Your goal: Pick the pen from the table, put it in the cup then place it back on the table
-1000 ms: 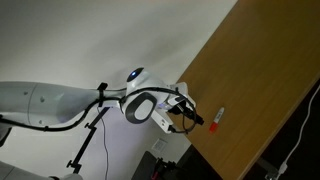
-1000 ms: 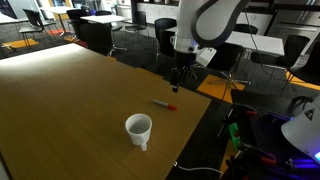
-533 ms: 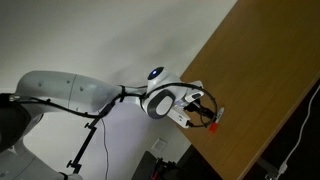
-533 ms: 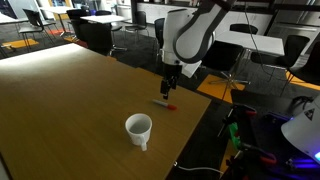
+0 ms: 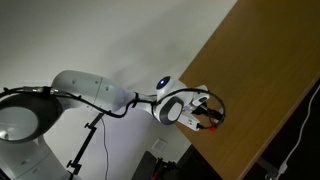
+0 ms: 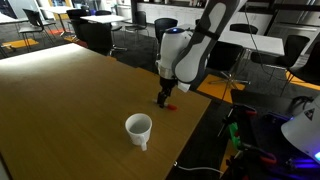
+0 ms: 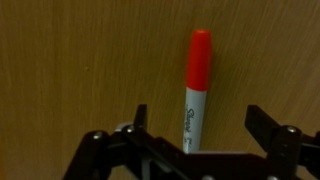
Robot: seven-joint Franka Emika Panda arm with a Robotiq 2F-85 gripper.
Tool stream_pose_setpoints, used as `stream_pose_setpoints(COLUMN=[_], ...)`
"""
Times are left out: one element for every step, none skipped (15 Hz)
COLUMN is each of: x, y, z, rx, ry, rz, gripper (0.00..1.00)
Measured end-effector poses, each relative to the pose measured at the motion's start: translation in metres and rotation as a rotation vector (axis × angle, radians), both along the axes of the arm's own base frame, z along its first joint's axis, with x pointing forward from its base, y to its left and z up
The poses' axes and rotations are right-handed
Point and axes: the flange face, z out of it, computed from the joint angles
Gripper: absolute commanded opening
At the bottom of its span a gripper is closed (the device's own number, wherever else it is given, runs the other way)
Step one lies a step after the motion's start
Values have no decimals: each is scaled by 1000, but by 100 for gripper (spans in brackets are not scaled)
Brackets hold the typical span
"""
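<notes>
The pen, with a red-orange cap and a white barrel, lies flat on the brown wooden table. In the wrist view my gripper is open, one finger on each side of the pen's white barrel, not touching it. In an exterior view the gripper is down at the table, over the pen near the table's edge. The white cup stands upright on the table, a short way from the pen. In an exterior view the gripper is at the table's edge and hides part of the pen.
The pen lies close to the table's edge. Office desks and chairs stand beyond the table. A dark tripod stands by the wall below the arm.
The arm has come down and moved over the pen. The open gripper now straddles the pen at table height. Pen and cup have not moved.
</notes>
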Motion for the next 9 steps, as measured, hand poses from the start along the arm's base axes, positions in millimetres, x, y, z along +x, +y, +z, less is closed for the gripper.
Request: stream_pose_setpoints(x=[0, 0, 1, 1, 2, 3, 3, 4, 4], y=[1, 2, 2, 1, 1, 1, 1, 1, 0], z=[-4, -7, -9, -10, -11, -12, -12, -12, -12], rx=[-2, -4, -6, -7, -8, -9, -9, -9, -9], ry=[-1, -2, -5, -7, -9, -11, -12, -13, -14], rz=[3, 5, 6, 7, 7, 7, 6, 6, 6], gripper=[72, 66, 58, 49, 42, 34, 27, 19, 12])
